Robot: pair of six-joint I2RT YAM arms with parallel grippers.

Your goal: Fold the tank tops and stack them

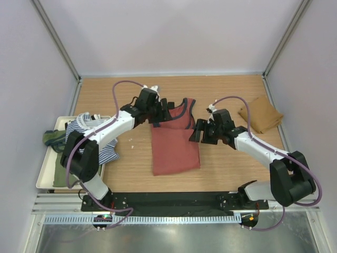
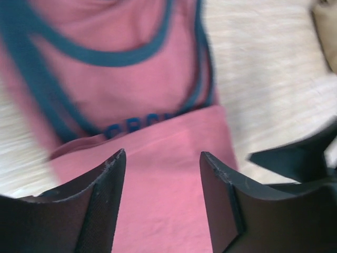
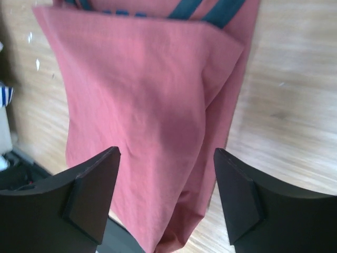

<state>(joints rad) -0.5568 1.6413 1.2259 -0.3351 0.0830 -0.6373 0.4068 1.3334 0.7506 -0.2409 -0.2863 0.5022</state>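
1. Both open and empty, my left gripper point(image 2: 162, 155) and right gripper point(image 3: 166, 153) hover at the half-folded red top point(image 1: 174, 150) on the table point(image 1: 131, 168).
2. Its layered edges seem misaligned, though the view is blurred; if I pinch one layer, the fold drags open.

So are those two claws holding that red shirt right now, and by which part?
Nothing is held. The left gripper and the right gripper both stand open over the rust-red cloth tank top with navy trim, with no cloth pinched between their fingers.

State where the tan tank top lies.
In the top view, the tan tank top lies far right on the table, to the right of the right gripper.
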